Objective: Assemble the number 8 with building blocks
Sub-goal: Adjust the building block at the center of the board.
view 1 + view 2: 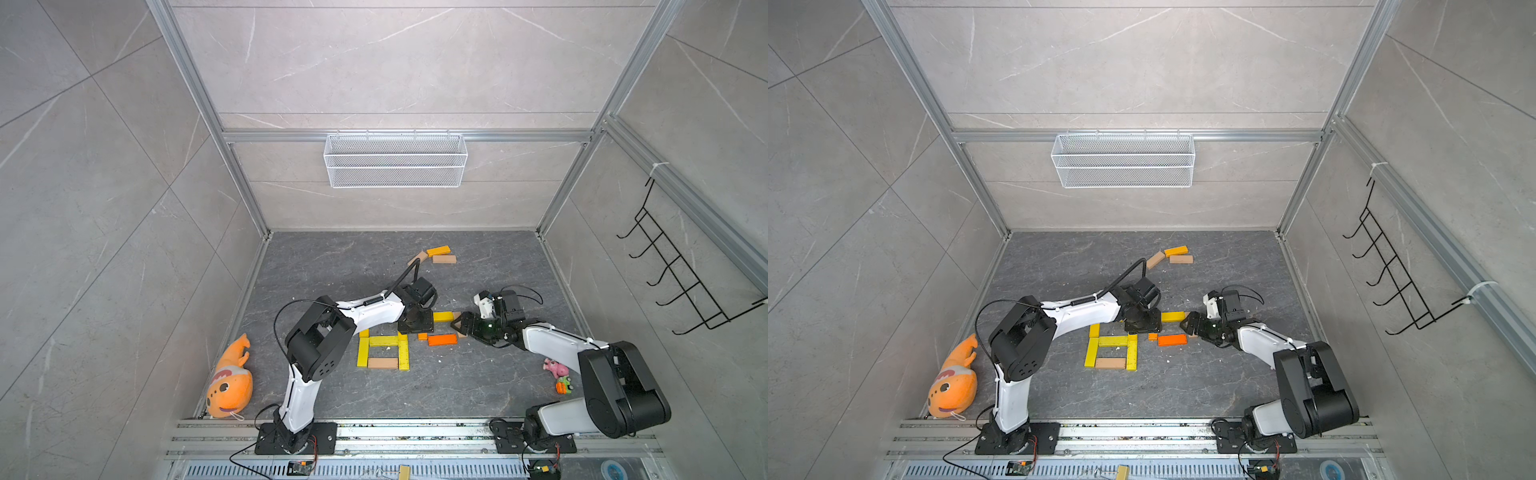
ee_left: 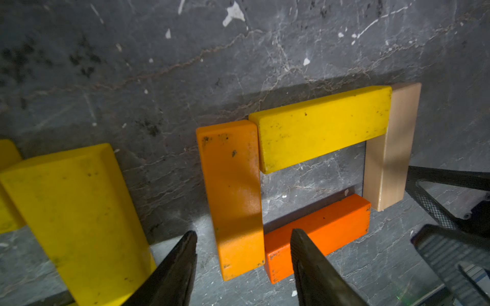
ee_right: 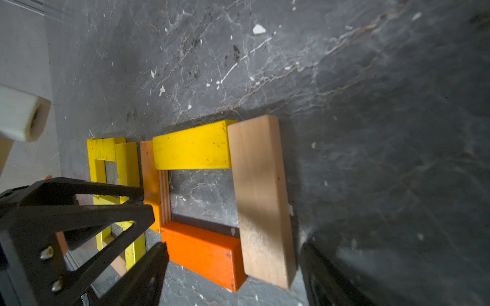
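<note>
At the middle of the table (image 1: 332,270), the building blocks (image 1: 383,340) lie in a two-loop 8 and, across a gap, a separate loop made of an orange block (image 2: 233,190), yellow block (image 2: 323,127), tan block (image 2: 389,148) and red-orange block (image 2: 323,222). Your left gripper (image 2: 244,231) straddles the orange block's end with its jaws apart, not pinching. Your right gripper (image 3: 234,246) gapes wide by the tan block. Close gently, then slide rather than lift, so the corners meet flush.

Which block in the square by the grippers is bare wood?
The tan block, on the side toward the right gripper, opposite the light orange block; the rest are painted.
</note>
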Controlling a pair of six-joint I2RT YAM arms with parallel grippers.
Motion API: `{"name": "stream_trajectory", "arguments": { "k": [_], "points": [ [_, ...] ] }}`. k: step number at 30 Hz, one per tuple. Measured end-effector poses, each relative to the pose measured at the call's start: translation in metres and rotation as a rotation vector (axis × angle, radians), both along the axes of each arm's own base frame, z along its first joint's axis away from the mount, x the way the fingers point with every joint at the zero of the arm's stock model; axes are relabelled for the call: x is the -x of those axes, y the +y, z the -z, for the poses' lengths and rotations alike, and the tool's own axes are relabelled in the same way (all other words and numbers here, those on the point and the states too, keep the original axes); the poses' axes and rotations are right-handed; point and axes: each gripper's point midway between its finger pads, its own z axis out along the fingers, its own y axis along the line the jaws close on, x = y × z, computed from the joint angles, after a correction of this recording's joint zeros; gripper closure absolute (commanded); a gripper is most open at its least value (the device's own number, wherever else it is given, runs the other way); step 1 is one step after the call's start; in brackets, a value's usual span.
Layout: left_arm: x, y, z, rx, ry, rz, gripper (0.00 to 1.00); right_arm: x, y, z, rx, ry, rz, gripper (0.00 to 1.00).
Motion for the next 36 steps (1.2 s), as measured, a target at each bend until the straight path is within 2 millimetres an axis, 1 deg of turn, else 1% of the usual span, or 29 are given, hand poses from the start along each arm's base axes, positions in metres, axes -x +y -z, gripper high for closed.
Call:
{"name": "stream_trajectory", "arguments": {
  "k": [11,20,36],
  "points": [
    [0.001,-0.008,-0.001,0.037,0.012,0.006,0.41,-0.002,0.004,-0.002,-0.019,-0.009,-0.012,0.2],
    [0.004,-0.009,0.005,0.038,0.034,0.009,0.41,0.0,0.006,0.0,-0.032,0.002,-0.022,0.2],
    [0.001,-0.012,0.004,0.05,0.024,0.006,0.41,0.0,0.006,0.0,-0.03,0.002,-0.024,0.2]
  ]
}}
